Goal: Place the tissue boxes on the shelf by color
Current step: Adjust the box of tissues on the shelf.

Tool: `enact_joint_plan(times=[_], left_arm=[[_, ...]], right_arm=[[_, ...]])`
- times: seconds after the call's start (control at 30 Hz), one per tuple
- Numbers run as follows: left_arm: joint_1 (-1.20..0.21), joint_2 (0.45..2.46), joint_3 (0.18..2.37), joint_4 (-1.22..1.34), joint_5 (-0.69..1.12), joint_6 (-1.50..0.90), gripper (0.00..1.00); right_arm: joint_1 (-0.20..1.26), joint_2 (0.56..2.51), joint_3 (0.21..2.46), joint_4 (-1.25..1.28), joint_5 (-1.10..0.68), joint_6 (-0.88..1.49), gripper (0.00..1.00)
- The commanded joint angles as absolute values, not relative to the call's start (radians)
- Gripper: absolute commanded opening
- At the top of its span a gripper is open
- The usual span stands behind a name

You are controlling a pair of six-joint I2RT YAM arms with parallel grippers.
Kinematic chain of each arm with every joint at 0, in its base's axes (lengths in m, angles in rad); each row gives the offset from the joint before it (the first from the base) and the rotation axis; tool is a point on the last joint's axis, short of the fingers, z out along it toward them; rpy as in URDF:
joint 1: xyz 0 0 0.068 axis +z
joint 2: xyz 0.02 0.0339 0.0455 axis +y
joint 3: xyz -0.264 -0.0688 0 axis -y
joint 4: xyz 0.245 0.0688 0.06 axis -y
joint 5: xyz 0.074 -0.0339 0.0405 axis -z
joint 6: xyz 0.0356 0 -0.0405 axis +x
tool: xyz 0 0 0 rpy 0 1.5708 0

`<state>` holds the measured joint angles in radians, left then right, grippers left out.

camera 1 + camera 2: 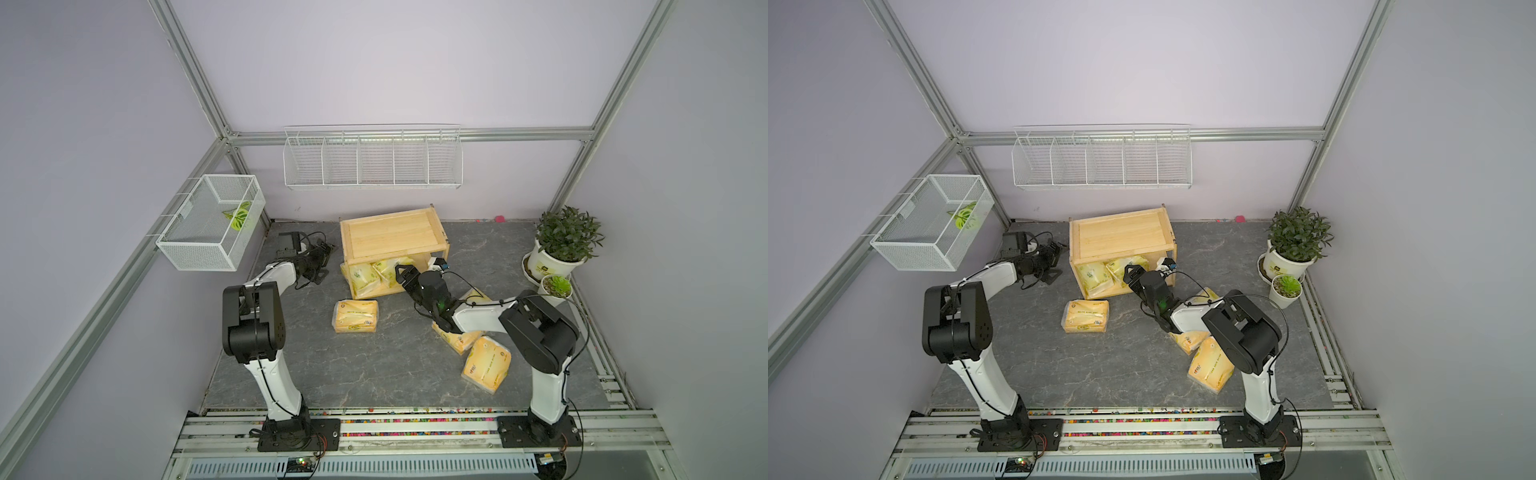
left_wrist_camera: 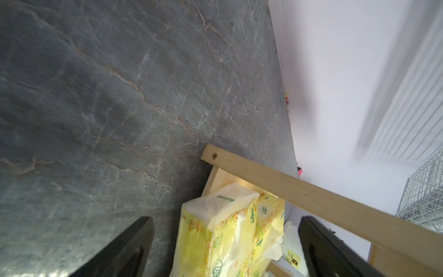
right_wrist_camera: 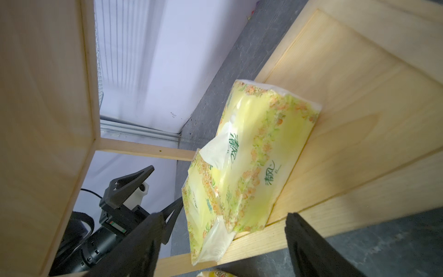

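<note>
We judge the yellow-green half of the sort to be about finished and the orange half not yet begun. The shelf [image 1: 392, 235] stands at the back of the desk [image 1: 374, 374]. Its top board is bare, and its lower tier holds the pale yellow-green packs [image 1: 365, 277], leaning on one another. We can make out at least two and cannot count a third. In the right wrist view one green pack [image 3: 251, 153] lies aslant, with a neighbour hanging out over the front rim.

The right tool [image 1: 404, 272] sits at the mouth of that lower tier. Its jaws are wide apart and nothing is between them. The left tool [image 1: 327, 250] waits just beside the shelf's end, and its jaws are also apart and empty.

At least four packs are on the desk. One [image 1: 356, 316] lies flat in the open in front of the shelf, two are partly under the right forearm, and one [image 1: 486, 365] is near the right arm's base.

Next, we think the right tool should back straight out so that it does not catch the rim or drag the overhanging pack along. It may need to nudge that pack further in first. Then an orange pack has to be gripped across its narrow width and lifted over the raised rim onto the top board. The one in the open looks easiest to start with. The wrapping is soft, so we expect it to give under the jaws.
</note>
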<state>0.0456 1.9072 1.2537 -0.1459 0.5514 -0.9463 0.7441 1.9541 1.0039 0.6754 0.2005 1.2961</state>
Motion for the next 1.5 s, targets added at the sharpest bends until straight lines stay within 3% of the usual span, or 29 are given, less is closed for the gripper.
enact_joint_plan(times=[0.0,0.87,1.17,1.47], left_arm=[[0.038,1.879,1.268,-0.170,0.557,-0.917,1.00],[0.037,1.881,1.267,-0.175,0.556,-0.896,1.00],[0.035,1.879,1.264,-0.175,0.554,-0.896,1.00],[0.032,1.879,1.262,-0.175,0.551,-0.899,1.00]], right_arm=[[0.754,1.980,1.034,0.630,0.166,1.283,0.84],[0.770,2.117,1.194,0.544,0.142,1.315,0.62],[0.768,2.114,1.181,0.542,0.140,1.310,0.46],[0.761,2.092,1.158,0.548,0.130,1.296,0.20]])
